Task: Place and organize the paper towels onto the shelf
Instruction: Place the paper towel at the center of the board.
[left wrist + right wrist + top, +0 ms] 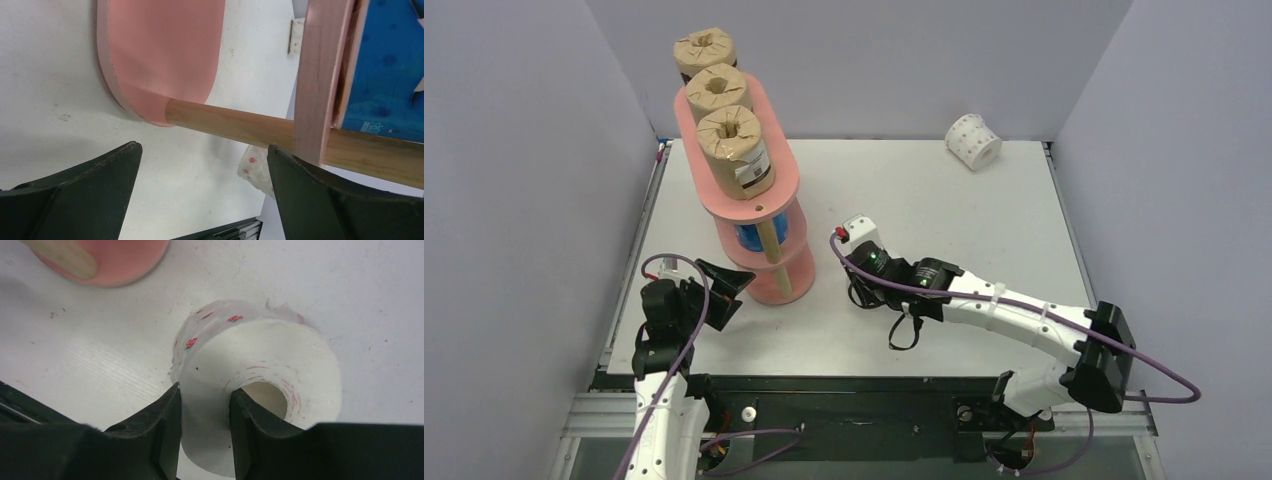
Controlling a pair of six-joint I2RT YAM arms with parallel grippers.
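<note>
White dotted roll [260, 360] in right gripper [205, 407], arm [1004, 310] outstretched.

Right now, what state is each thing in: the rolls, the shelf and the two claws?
Shelf: standing upright.
Brown rolls: three, upright on the top tier.
Blue roll: on the middle tier.
Far white roll: loose on the table, tipped on its side.
Near white roll: pinched by its wall.
Right claw: shut on that roll.
Left claw: open, empty.

left tool [203, 146] (dark fingers [75, 200] spread wide), pink shelf [160, 55], wooden post [230, 122], blue roll [385, 75] on tier
</note>
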